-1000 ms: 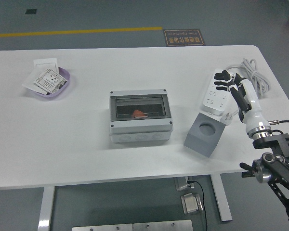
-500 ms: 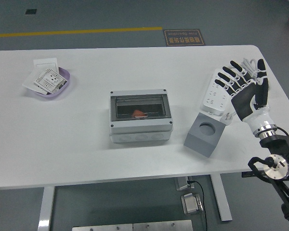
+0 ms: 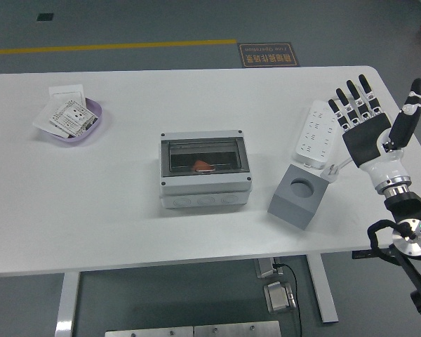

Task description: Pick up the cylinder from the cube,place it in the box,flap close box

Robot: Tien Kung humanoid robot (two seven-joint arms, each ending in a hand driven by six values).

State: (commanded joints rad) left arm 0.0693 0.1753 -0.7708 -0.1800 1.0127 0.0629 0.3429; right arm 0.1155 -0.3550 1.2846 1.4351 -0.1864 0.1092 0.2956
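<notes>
White table (image 3: 112,210) fills most of the view, with grey floor and a yellow line beyond it. At its middle sits the box (image 3: 205,170), its clear flap already down, and through the flap a small orange-red thing shows, most likely the cylinder (image 3: 203,166). To the right stands the cube (image 3: 297,194), tilted, its round socket empty, touching a power strip (image 3: 317,135) behind it. At far left a purple dish (image 3: 84,126) holds cards. Only the right hand (image 3: 368,130) is in view, raised over the table's right edge near the strip, well apart from the box, all five fingers (image 3: 351,102) spread wide and upright, gripping nothing. Judging by how things lie, the placing and closing look done, so what is left is to check the flap is fully seated. If it needs a press, bring the hand in flat from above and push near the flap's front edge, lightly enough that the box does not slide, and keep the arm clear of the cube and strip on the way over
</notes>
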